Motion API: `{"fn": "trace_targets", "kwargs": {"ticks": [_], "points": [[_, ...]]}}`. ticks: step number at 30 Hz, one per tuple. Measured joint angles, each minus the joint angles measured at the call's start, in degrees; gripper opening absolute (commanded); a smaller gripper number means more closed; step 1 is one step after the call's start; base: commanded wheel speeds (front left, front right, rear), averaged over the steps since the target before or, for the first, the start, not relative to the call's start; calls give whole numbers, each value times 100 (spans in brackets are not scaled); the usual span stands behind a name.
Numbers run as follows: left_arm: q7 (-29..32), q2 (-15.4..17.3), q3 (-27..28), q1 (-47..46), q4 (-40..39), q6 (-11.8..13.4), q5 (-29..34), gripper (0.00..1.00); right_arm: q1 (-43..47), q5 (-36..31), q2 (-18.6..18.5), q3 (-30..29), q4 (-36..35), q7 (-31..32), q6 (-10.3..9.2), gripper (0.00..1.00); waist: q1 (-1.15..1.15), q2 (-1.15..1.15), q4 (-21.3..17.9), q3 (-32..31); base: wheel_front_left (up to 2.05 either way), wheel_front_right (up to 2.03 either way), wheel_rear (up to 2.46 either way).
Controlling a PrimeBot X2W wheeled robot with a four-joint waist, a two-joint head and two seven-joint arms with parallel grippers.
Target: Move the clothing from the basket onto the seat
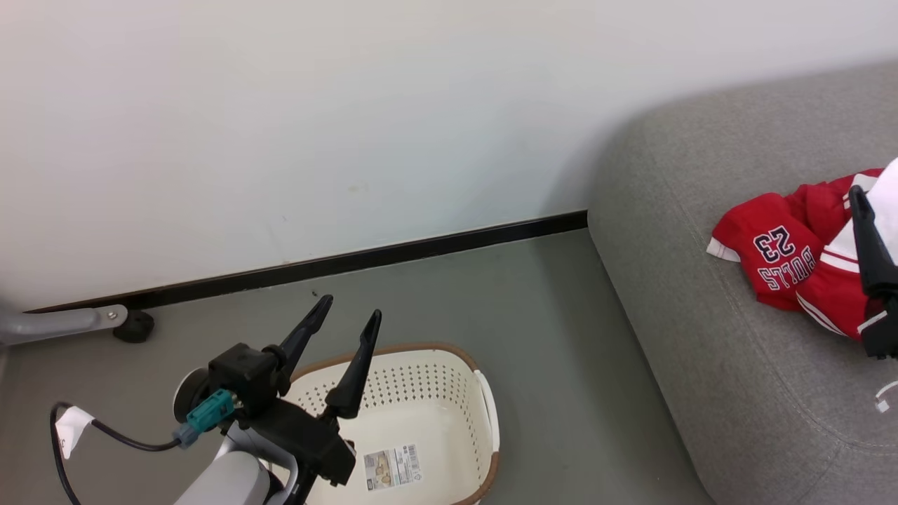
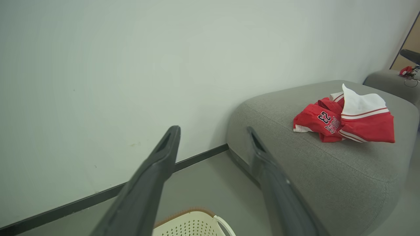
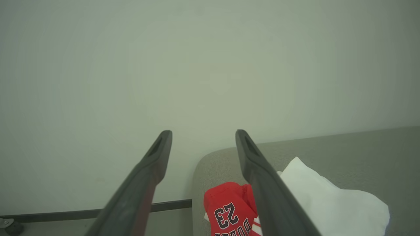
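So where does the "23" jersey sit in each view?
Head view: jersey at the right edge, on the seat.
Left wrist view: jersey at upper right, on the seat.
Right wrist view: jersey at bottom centre.
Shared landmark: black baseboard meeting the seat's corner.

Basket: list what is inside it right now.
Inside the basket a barcode label lies on its bottom; no garment is visible there. The left gripper covers the basket's left part, so that part stays unseen.

A plain pale wall (image 1: 280,105) is meeting a grey floor (image 1: 547,330) along a black skirting strip (image 1: 421,245), while a grey wheeled leg (image 1: 63,321) is standing beside it.
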Motion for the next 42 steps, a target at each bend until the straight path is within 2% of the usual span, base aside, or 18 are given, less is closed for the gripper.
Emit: {"fn": "trace_targets", "kwargs": {"ticks": [7,15,21,32,42], "points": [[0,4,167,186,-46,126,1,100,487,-45,131,63,-713,-30,-11,100,0,0,271,-96,0,0,0],[0,5,461,353,-55,404,27,100,982,-123,276,98,-1329,-52,-242,100,0,0,566,-181,0,0,0],[0,27,647,604,-90,506,53,100,1305,-268,379,134,-1708,-82,-411,100,0,0,755,-251,0,0,0],[0,54,1111,1095,-258,705,62,100,1784,-402,712,200,-2100,-101,-654,100,0,0,926,-340,0,0,0],[0,-45,1636,1392,-357,833,116,100,2308,-446,998,198,-2139,-104,-766,100,0,0,959,-392,0,0,0]]}}
